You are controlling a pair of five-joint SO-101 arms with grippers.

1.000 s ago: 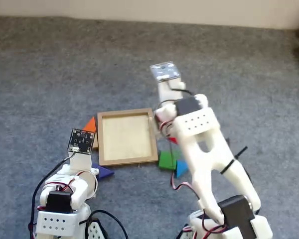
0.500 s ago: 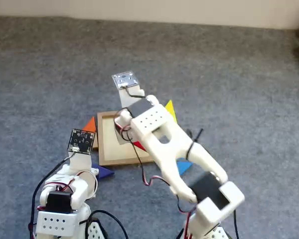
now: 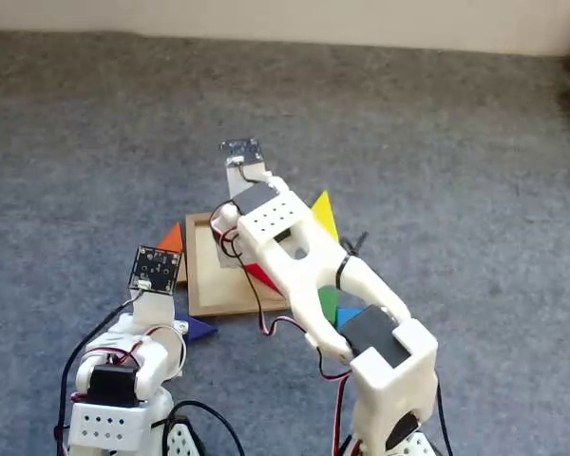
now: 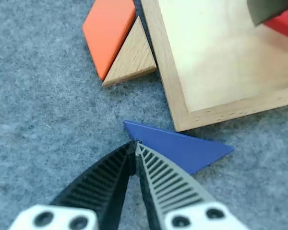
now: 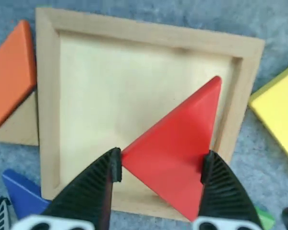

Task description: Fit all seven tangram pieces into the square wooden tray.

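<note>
The square wooden tray (image 3: 207, 306) lies between the two arms. My right gripper (image 5: 161, 165) hangs over the tray's right side, shut on the red triangle (image 5: 175, 143), which reaches across the tray floor (image 5: 110, 96) and its near rim. In the high view a bit of the red triangle (image 3: 264, 277) shows under that arm. My left gripper (image 4: 134, 143) is shut and holds nothing, its tips at one corner of the dark blue triangle (image 4: 182, 146) on the carpet by the tray's near-left corner (image 4: 182, 120).
An orange parallelogram (image 3: 174, 237) and a bare wood triangle (image 4: 132, 60) lie against the tray's left side. Right of the tray are a yellow triangle (image 3: 323, 214), a green piece (image 3: 328, 304) and a light blue piece (image 3: 348, 316). Grey carpet lies all around.
The right arm has swung left from beside the tray to above it, carrying the red triangle. The left arm has kept still.
</note>
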